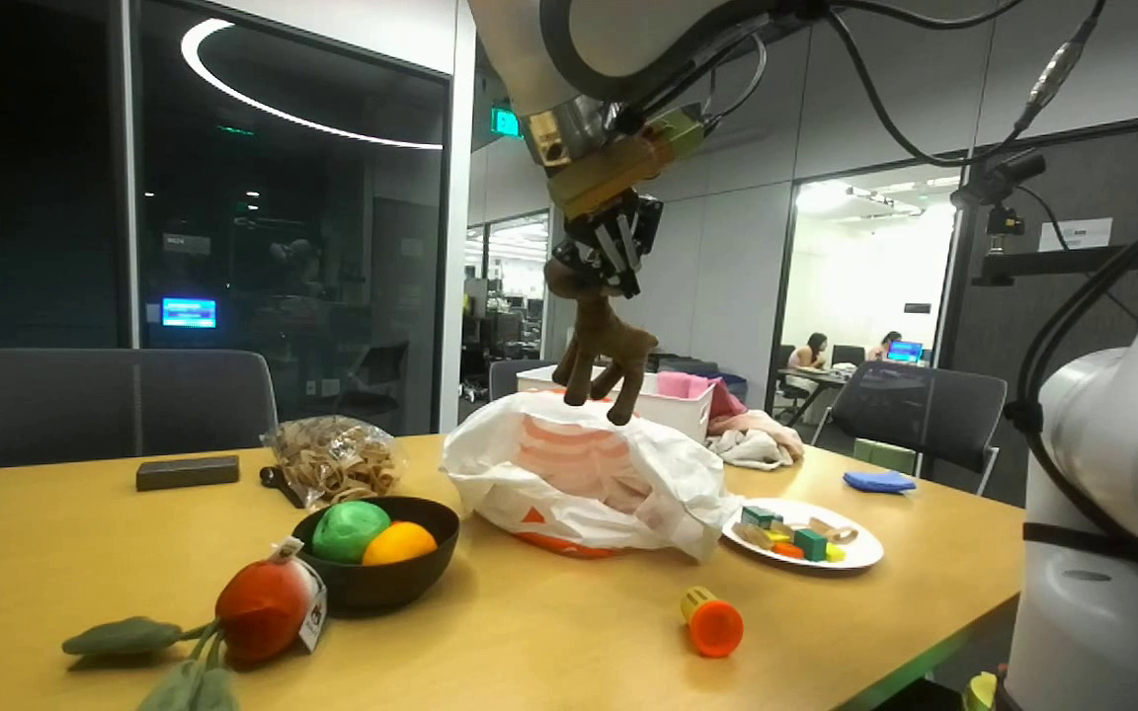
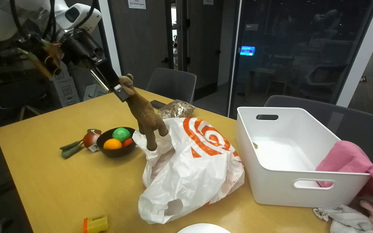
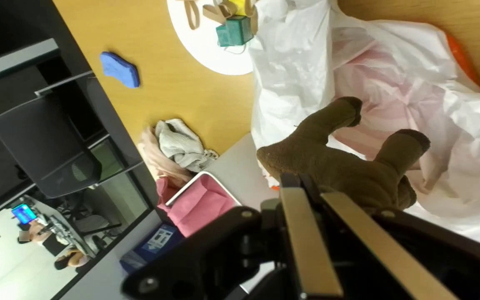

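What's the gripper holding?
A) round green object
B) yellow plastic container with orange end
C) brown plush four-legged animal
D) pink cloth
C: in both exterior views, the black gripper is closed on the brown plush four-legged animal, its legs pointing downward.

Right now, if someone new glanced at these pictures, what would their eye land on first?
Probably the brown plush animal, hanging legs down from the hand. The white plastic bag beneath it, crumpled and printed in orange-red, would likely come next, lying open on the table. Beside the bag in both exterior views, the dark bowl stands out too, with its bright orange fruit and green round item.
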